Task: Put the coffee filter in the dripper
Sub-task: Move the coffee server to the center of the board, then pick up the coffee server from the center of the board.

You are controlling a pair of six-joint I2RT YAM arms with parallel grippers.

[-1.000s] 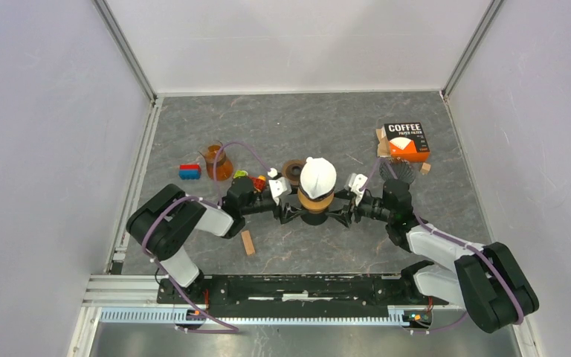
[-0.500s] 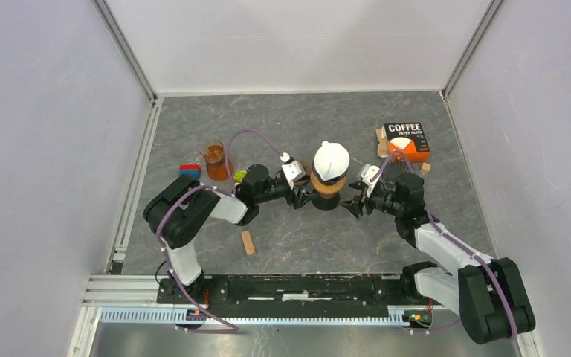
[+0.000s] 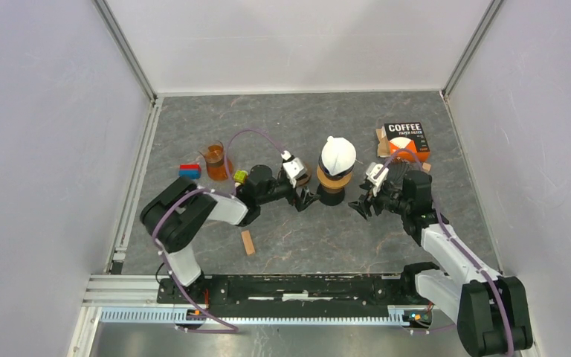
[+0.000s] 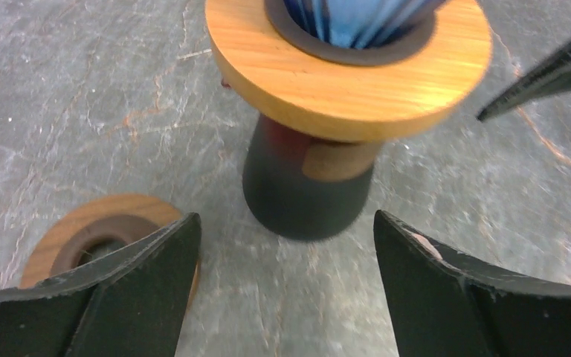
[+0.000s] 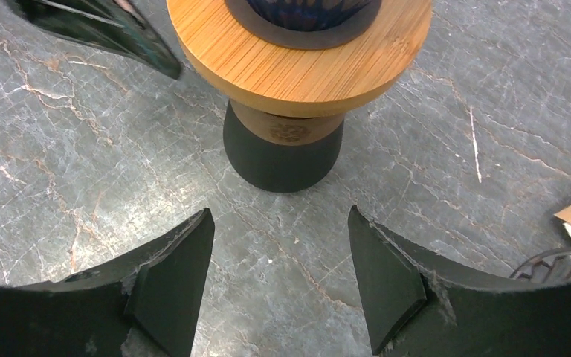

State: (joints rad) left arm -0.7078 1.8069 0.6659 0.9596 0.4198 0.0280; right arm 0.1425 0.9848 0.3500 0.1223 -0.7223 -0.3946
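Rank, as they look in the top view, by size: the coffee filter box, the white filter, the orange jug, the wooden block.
1. coffee filter box
2. white filter; it sits raised, nearer the camera, so this place is unsure
3. orange jug
4. wooden block

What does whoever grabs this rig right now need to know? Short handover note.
Left tool: open, empty, just left of the dripper, not touching it.
Right tool: open, empty, on the dripper's right, apart from it.
Things: the white coffee filter sits in the dripper's top, mid-table. The filter box is at the far right.
Done: the filter looks placed, as far as the top view shows.
Left: check that it sits evenly, then pull both arms clear.
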